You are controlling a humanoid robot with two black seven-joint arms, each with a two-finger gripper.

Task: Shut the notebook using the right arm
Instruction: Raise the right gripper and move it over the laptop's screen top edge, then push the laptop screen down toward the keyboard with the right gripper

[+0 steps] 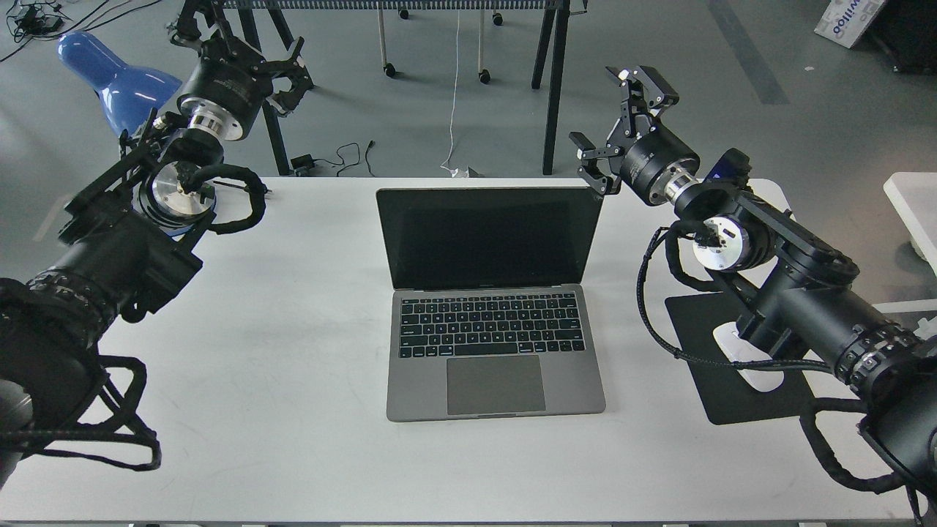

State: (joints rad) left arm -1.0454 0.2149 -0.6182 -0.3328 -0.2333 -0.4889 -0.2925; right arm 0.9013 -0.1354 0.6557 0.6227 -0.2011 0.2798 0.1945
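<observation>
The notebook sits open in the middle of the white table, with its screen standing up and its keys facing the robot. It is thin grey metal with a smooth black glass screen, black keys and a big flat trackpad. It looks hard and stiff, but the screen is probably easy to crack, and the lid likely swings on a soft hinge. I think a gentle push on the top edge of the lid, from the back, is the best spot, since the metal looks slippery to pinch.

The right gripper is up by the top right corner of the screen, very near it. Its two black frame fingers are spread wide apart and hold nothing. The left gripper is far off at the back left, over the floor; its fingers look spread too, with nothing in them.

A black mouse pad with a white mouse lies under the right arm
</observation>
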